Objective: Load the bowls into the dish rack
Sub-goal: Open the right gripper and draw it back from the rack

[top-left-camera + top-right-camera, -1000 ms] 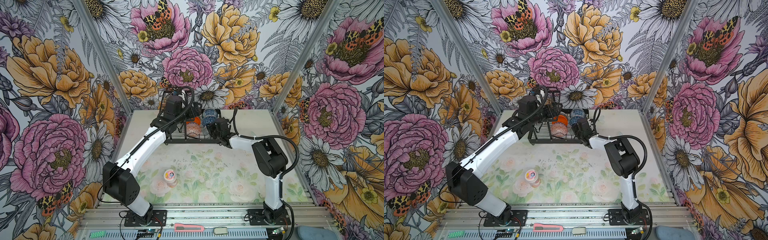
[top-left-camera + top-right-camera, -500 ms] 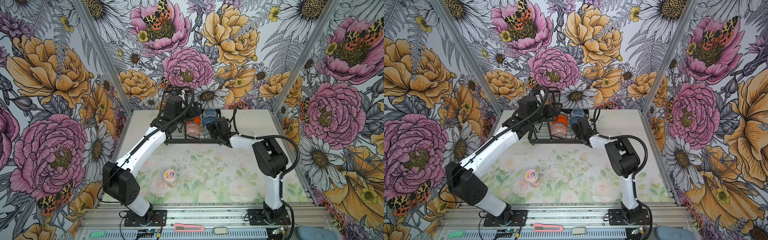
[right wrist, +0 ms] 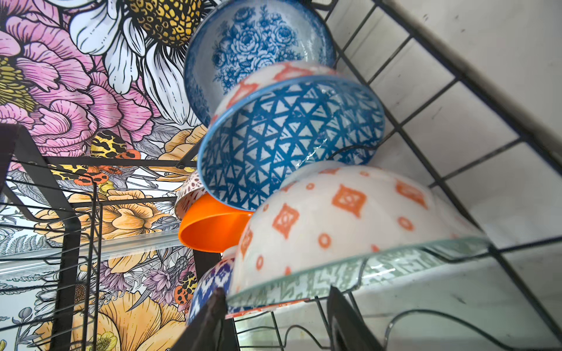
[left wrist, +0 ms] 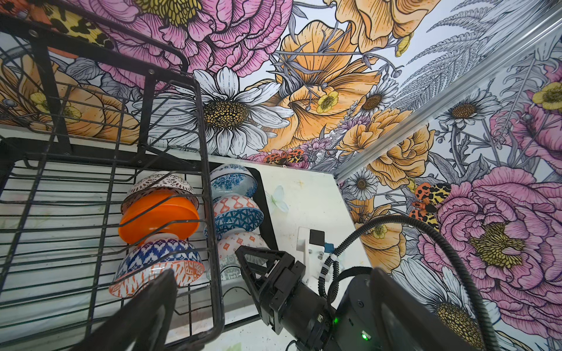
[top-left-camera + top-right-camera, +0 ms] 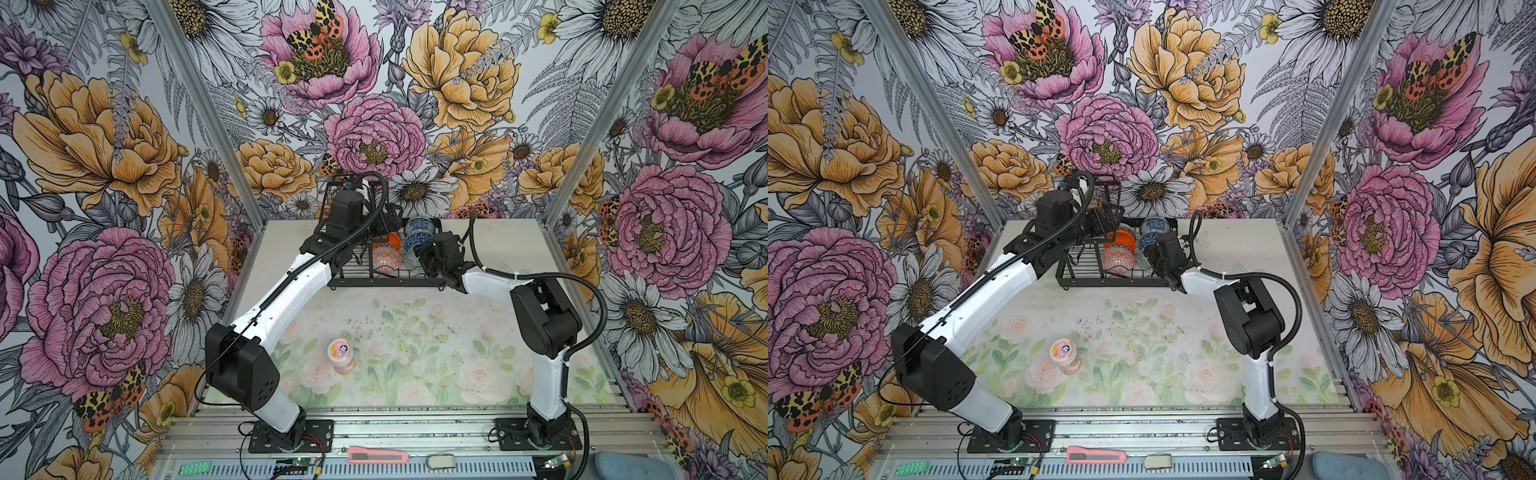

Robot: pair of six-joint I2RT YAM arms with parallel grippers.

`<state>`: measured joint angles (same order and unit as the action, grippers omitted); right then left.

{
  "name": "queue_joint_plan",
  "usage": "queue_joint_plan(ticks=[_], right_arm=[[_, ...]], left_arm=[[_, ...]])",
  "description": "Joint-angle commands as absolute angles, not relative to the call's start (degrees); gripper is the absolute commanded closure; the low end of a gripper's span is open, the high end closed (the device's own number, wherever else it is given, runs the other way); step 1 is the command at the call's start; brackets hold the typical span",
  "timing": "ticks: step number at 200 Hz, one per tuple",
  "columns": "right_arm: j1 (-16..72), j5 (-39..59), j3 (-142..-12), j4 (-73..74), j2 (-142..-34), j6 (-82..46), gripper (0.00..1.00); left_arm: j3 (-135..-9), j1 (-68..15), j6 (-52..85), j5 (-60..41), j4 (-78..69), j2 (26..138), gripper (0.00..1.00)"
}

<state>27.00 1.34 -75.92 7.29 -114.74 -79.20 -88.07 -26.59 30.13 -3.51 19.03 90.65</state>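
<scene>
Looking down in both top views, we find the dish rack (image 5: 386,284) at the far side of the tabletop (image 5: 436,332), with the bowls (image 5: 386,259) standing on edge inside it in two rows; a pink-lidded jar (image 5: 341,353) stands well apart, nearer the arm bases. The left fingers (image 5: 390,221) hover above the rack's taller end; the right fingers (image 5: 422,254) sit low beside the front bowl of the row on the right.

Left wrist view: the left fingers (image 4: 158,301) are spread as wide as they go and hold nothing. The right fingers (image 4: 252,261) lie just beside the grey-green bowl (image 4: 228,243), which leans on the dark blue triangle bowl (image 4: 237,217).

Right wrist view: the right fingers (image 3: 214,316) stand parted about the rim of the grey-green bowl (image 3: 334,218), not pinching it as far as we can tell. We judge the risk to lie here: a slanted withdrawal could hook that rim and tip the leaning row, or drag the bowl off its wires.
</scene>
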Motion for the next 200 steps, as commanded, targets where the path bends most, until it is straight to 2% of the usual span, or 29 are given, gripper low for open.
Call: queue_joint_plan(ticks=[1,94,128,159,200], right_arm=[[26.47,1.51,-77.53,6.46,-111.64,-77.37,0.44],[25.14,2.90,-78.07,5.67,-109.45,-75.35,0.36],[25.02,3.62,-79.23,4.45,-108.14,-72.43,0.27],[24.57,2.12,-79.97,2.67,-105.85,-68.30,0.01],[22.62,1.08,-80.24,1.52,-102.47,-63.21,0.01]], left_arm=[[-89.77,-25.93,30.37,-3.22,17.23,91.31,0.01],[-91.81,-25.93,30.76,-3.36,17.23,93.02,0.01],[-92.98,-25.75,30.41,-3.24,17.31,93.50,0.01],[-93.68,-25.07,29.02,-2.65,17.83,93.28,0.02],[-92.65,-24.26,26.11,-1.75,18.71,92.00,0.01]])
